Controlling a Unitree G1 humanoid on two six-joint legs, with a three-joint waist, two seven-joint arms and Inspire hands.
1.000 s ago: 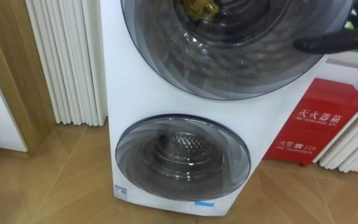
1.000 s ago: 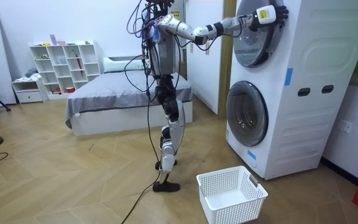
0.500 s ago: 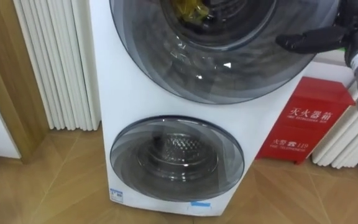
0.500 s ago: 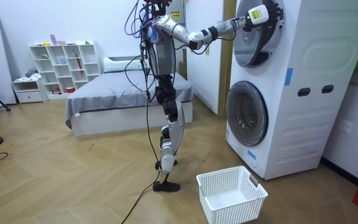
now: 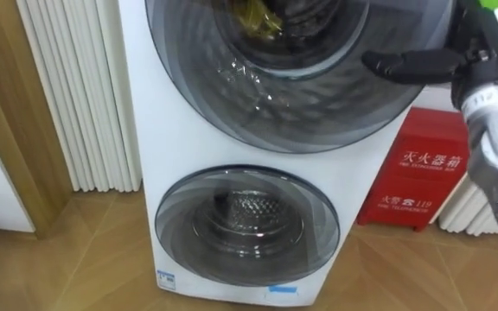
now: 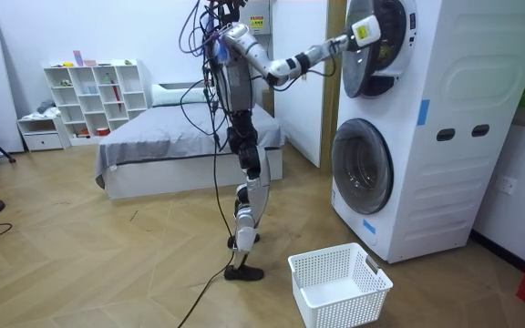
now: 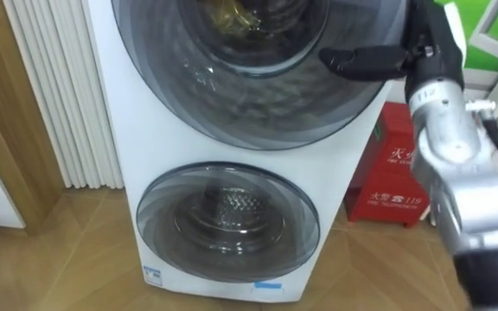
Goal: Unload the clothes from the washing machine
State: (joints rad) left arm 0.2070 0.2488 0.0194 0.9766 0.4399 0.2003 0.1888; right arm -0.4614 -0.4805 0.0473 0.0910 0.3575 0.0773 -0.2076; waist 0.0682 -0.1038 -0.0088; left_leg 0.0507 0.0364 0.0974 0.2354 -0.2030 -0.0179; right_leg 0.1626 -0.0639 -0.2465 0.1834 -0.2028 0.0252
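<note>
Right hand (image 5: 443,64) on upper door (image 5: 301,112) rim, likely to open it; fingers' grip unclear. Clothes (image 5: 253,17) inside.

Standing upright, the robot is holding its right arm out forward at about shoulder height, elbow slightly bent, forearm rising to the right hand (image 5: 418,65), which is pointing toward the robot's left.

White print marks the red box (image 5: 426,168) beside the washing machine (image 5: 180,130)
</note>
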